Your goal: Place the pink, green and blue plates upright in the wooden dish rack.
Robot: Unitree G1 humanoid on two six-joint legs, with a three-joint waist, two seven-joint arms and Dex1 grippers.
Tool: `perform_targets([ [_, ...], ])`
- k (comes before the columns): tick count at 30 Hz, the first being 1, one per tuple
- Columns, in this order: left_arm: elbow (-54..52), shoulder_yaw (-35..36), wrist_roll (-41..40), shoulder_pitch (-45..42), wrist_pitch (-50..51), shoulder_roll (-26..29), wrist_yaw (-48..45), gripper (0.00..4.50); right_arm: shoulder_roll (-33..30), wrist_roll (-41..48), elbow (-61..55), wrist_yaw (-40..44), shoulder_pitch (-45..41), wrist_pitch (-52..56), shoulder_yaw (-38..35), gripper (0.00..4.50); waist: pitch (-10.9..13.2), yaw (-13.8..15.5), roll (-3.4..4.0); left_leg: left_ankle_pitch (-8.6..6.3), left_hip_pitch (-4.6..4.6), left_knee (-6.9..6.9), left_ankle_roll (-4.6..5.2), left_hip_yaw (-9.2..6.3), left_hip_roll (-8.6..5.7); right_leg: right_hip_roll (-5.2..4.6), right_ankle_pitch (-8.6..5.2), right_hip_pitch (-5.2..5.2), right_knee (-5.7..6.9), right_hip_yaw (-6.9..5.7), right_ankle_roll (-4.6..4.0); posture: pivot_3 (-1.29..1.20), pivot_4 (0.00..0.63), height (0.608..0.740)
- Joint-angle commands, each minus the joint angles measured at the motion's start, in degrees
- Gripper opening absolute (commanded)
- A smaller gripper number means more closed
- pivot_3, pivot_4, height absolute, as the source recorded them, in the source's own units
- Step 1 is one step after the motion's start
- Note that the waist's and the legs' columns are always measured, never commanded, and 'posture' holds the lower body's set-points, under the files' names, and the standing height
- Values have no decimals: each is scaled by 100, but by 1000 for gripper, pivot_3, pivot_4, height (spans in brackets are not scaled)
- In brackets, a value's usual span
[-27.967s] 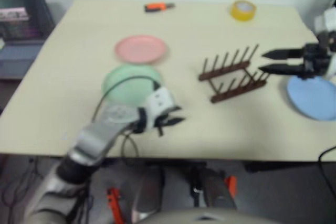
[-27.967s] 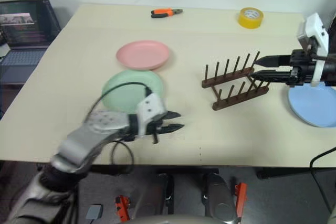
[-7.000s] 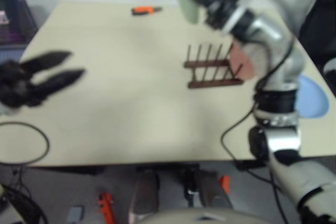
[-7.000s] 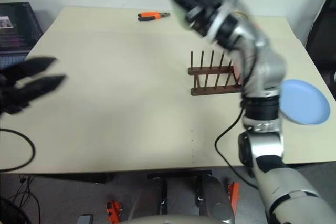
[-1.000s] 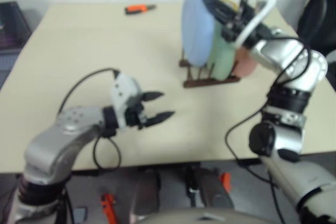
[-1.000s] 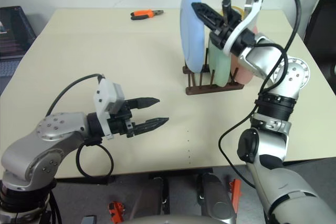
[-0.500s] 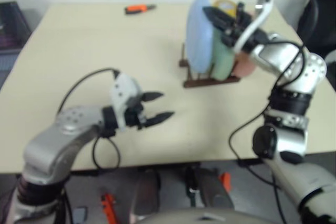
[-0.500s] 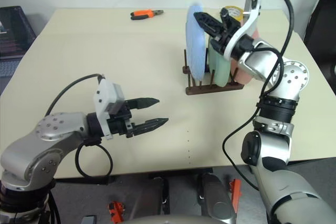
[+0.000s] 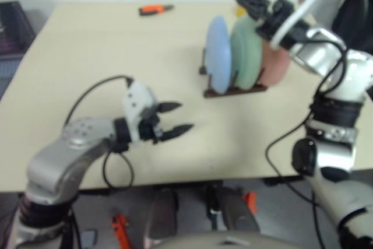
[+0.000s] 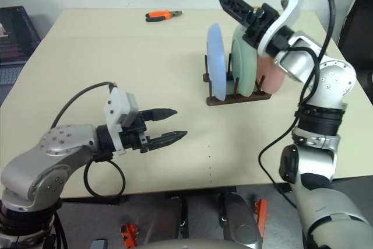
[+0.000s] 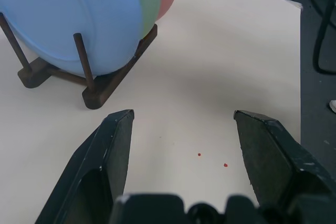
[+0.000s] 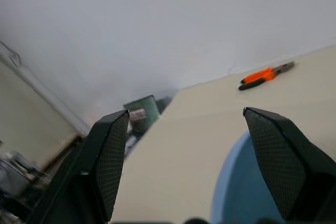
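- Change from one second ago: the right pincer [image 10: 242, 7] was clamped on the top rim of the blue plate [image 10: 216, 70], which was standing high above the wooden dish rack [image 10: 236, 95]. Now the plate is sitting lower, down between the pegs, and the pincer is off it, fingers spread wide and empty, hovering above and just behind the plates.
- Change from 28 s ago: the pink and green plates were lying flat on the bench [image 10: 116, 56] and the blue one flat near the right edge; all three are now standing in the rack.
- Left pincer [image 10: 169, 125]: not shifting against the frames of the last second; fingers standing wide apart, holding nothing, hanging low over the near part of the bench, pointing toward the rack, well apart from it.
- Rack order, robot's left to right: blue plate, green plate [image 10: 244, 65], pink plate [image 10: 272, 68]. Each is standing on edge, roughly upright, faces turned left and right, stacked close along the rack's long axis.
- Rack's long axis is running left to right across the bench, far-right area.
- Left wrist view: blue plate [image 11: 68, 19] is resting behind a front peg, with green and pink showing as slivers behind it.
- Orange-handled pliers [image 10: 162, 14] are lying near the far edge of the bench.
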Motion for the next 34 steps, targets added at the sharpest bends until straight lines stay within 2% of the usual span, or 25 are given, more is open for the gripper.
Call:
perform_targets([
  [1,-42,-19,40,-97,-124,42,-39,3351,-343,-196,-554,548,-302,-171,201,3823,0,-4,0,0,0,-2,0,0,0,0,0,-1,0,1,-1,0,150,740],
  [5,43,152,41,-129,-172,178,-153,3351,-1297,35,-916,1555,-331,260,225,3823,0,29,-1,0,-1,-3,0,-2,1,0,-3,-3,-1,-3,-4,0,150,740],
  [7,129,318,30,-134,-217,345,-271,3351,-1881,122,-1229,2283,-87,403,309,3823,1,51,-2,0,-2,-3,-1,-1,-1,-1,-4,-2,-3,-3,-7,0,150,740],
  [11,240,972,-306,-115,-225,814,-738,3351,-3428,-720,-1378,3916,1039,-65,614,3823,1,58,-7,-5,-3,-4,-5,-4,-3,-10,-13,1,-15,-11,-19,0,150,740],
  [12,325,1202,-378,-108,-204,981,-877,3351,-3789,-996,-1224,4250,1310,-299,639,3823,2,55,-7,-5,-2,-3,-6,-2,-5,-19,-31,2,-15,-12,-48,0,150,740],
  [15,758,1819,-357,-19,-302,1511,-1337,3351,-4414,-1679,-606,4958,1799,-993,686,3823,8,31,1,-5,-1,1,-7,3,-14,-46,-34,-3,-12,-9,-53,0,150,740],
  [19,1775,2397,82,207,-737,2219,-2031,3351,-4620,-2392,413,5771,2182,-1985,796,3823,9,-36,1,-6,9,-2,-7,5,-7,-43,-36,-8,-7,-17,-56,0,150,740],
  [24,2579,3029,279,568,-989,2681,-2688,3351,-4311,-2531,829,6106,2115,-2316,688,3823,12,-101,6,-6,6,-15,-8,6,-4,-42,-41,-22,1,-21,-65,0,150,740],
  [28,2596,3336,511,935,-1049,2819,-2859,3351,-4212,-2439,764,6338,2174,-2345,530,3823,15,-104,11,-8,-2,-29,-11,16,-3,-46,-43,-34,0,-13,-66,0,150,740],
  [34,2080,3983,421,1562,-552,2809,-3037,3351,-4046,-2270,742,6407,2334,-2207,256,3823,16,-103,9,-12,0,-46,-19,29,-4,-53,-42,-38,-1,-13,-53,0,150,740],
])
